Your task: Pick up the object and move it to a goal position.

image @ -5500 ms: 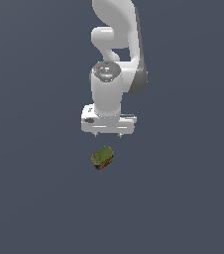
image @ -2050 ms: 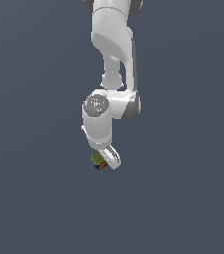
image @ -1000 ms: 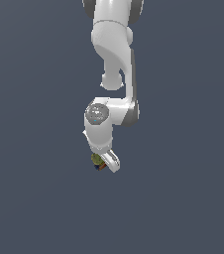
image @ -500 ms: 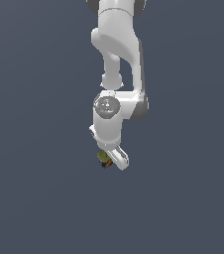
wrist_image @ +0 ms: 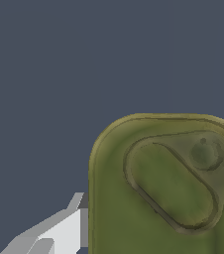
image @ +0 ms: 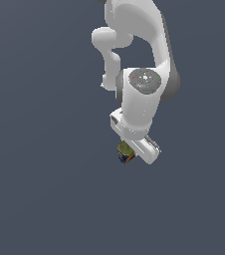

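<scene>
The white arm [image: 143,74] is reaching down through the middle of the exterior view, and its tool [image: 130,152] is pointing downward with the object [image: 125,151] sitting directly under the wrist housing. The object is showing there as a small stubby piece, olive-green on its upper part and dark blue at its lower end, with a spot of orange-red on the blue. It is lying tight against the tool's white finger block, on the side toward the exterior view's left, and the block is partly covering it.

In the wrist view the object [wrist_image: 163,188] is filling much of the picture: an olive-green face with rounded corners, carrying a raised oblong outline and a small round dimple near one end (the blue end is not showing from here). One pale grey finger [wrist_image: 59,230] is pressing flat against the object's side, touching it. The opposite finger is out of the picture, so the full grip cannot be confirmed, yet the tool is appearing clenched on the object. The plain grey-blue table [image: 40,189] is surrounding everything, unmarked.
</scene>
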You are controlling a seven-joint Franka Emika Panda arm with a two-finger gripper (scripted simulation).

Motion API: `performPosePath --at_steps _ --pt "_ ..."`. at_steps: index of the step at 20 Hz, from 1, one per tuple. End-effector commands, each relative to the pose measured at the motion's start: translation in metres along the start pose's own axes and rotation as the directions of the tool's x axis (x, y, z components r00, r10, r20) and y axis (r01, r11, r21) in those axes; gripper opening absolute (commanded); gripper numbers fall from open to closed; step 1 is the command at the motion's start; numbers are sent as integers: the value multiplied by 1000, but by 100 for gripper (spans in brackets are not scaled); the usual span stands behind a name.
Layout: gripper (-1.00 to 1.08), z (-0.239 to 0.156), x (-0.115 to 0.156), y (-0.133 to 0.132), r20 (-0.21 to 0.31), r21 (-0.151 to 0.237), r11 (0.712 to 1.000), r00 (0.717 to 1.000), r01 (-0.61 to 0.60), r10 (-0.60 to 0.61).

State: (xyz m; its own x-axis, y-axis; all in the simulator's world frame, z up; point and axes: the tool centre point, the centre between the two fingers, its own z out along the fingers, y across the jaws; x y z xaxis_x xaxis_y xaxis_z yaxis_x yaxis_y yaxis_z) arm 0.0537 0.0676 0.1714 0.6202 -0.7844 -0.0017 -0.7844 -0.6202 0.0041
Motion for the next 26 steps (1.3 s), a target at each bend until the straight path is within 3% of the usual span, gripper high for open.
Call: performPosePath --at_steps 1,14,26 --pt "-100 -25 -15 -16 -3 3 1000 1000 -1 1" --pt "-100 -129 -84 -87 -3 3 1000 1000 -1 1" --pt "-100 -177 -115 -124 -2 4 1000 1000 0 1"
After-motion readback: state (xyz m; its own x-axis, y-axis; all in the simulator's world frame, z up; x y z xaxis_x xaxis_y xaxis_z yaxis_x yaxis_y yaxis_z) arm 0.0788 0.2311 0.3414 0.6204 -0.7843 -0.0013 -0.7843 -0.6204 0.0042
